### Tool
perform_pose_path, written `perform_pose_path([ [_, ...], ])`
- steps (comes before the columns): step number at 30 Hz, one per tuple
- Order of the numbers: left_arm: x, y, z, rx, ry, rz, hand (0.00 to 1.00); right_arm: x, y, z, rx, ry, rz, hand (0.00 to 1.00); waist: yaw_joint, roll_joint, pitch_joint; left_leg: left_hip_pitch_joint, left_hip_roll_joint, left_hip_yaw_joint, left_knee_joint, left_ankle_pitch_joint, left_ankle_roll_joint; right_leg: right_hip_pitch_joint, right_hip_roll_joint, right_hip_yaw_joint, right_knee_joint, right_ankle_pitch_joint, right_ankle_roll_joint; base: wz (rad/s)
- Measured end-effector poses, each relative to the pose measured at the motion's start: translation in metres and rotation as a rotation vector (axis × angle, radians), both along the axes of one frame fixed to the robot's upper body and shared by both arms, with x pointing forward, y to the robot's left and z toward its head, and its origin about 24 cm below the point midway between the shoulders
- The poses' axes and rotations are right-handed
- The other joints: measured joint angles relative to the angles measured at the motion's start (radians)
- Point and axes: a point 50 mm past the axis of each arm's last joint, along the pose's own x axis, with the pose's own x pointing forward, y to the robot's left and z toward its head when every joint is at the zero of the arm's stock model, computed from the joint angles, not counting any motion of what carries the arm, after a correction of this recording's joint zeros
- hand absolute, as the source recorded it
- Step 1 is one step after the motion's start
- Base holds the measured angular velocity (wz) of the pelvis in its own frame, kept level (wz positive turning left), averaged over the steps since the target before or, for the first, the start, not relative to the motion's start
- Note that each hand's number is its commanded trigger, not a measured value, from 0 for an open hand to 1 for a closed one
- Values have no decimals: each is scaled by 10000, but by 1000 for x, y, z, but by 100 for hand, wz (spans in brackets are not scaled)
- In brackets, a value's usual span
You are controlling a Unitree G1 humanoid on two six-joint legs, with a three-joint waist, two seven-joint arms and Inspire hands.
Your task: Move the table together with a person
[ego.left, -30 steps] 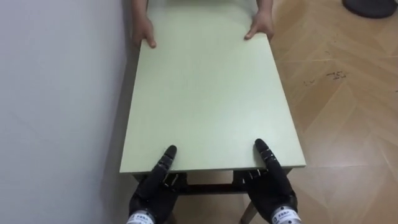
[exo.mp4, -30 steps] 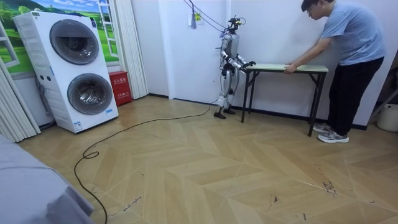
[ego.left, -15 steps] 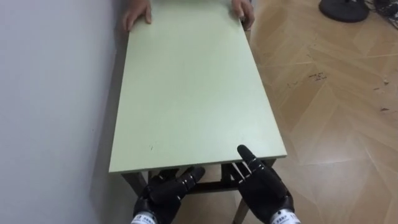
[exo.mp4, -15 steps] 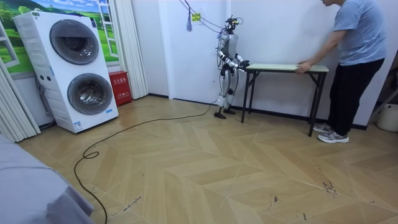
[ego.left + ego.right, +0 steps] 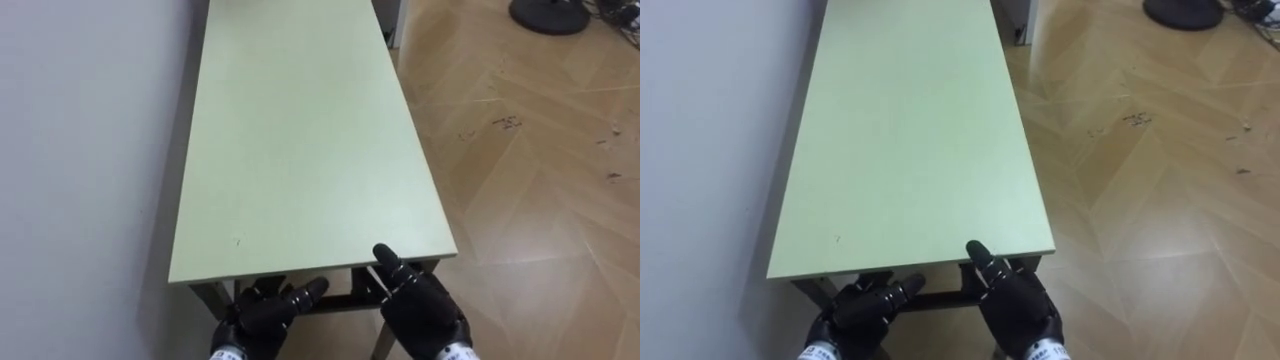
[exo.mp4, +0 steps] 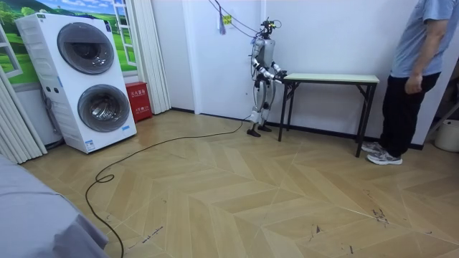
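Starting at the left edge, the white wall [image 5: 90,150] runs right alongside the long side of the pale green tabletop [image 5: 300,150], with barely a gap showing between them. Down at the near short end, the left robot hand [image 5: 262,310] sits low, below the edge by the frame, fingers loose and spread, holding nothing. Across to the right robot hand [image 5: 420,305]: open too, fingers straight, one tip reaching up to the near edge, though whether it touches is hard to call. Right of that lies bare wooden floor [image 5: 540,200]. In the room view the robot stands at one end and the person [image 6: 416,79] at the far end, on the room view's right, arms down, hands off the tabletop, all legs on the floor. So nobody has a hold. The danger, as I read it: if the robot lifts now, only its end rises, the tabletop tips and could slide off those open fingers, and the long side could scrape the wall. It needs a proper hold, and the person's too, first.
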Motion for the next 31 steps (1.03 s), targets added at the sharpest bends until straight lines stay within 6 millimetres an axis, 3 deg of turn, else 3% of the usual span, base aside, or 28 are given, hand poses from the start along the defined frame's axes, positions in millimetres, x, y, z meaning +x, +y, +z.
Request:
perform_pose_path([
  [3, -8, 6, -10, 250, 517, -2, 0, -5, -3, -11, -828, 400, 470, 0, -127, -61, 38, 98, 7, 5, -20, -3, -3, 91, -1, -18, -11, 0, 0, 0],
  [6, -15, 14, -19, 1003, 894, -360, 0, -15, -9, -24, -2327, 985, 1435, 0, -117, -133, 29, 53, 25, 4, 10, -22, -21, 82, -8, -327, -8, 8, -13, 0],
  [15, -45, 35, -49, 3216, 2459, -1510, 0, -50, -32, -58, -5461, 3116, 3394, 0, -124, -205, -6, 37, 34, -24, 26, -25, -26, 74, -16, -519, -30, 13, -22, 1],
  [24, -68, 62, -66, 4561, 3599, -1378, 0, -88, -58, -77, -6550, 5165, 3277, 0, -97, -279, -18, 54, 55, 43, 19, -45, -50, 97, 1, -525, -28, 19, -31, -3],
  [31, -87, 65, -75, 5085, 4384, -1668, 0, -111, -65, -85, -7075, 6273, 3416, 0, -99, -269, -62, 187, 101, 123, -10, -65, -83, 141, 35, -510, -37, 26, -43, -3],
])
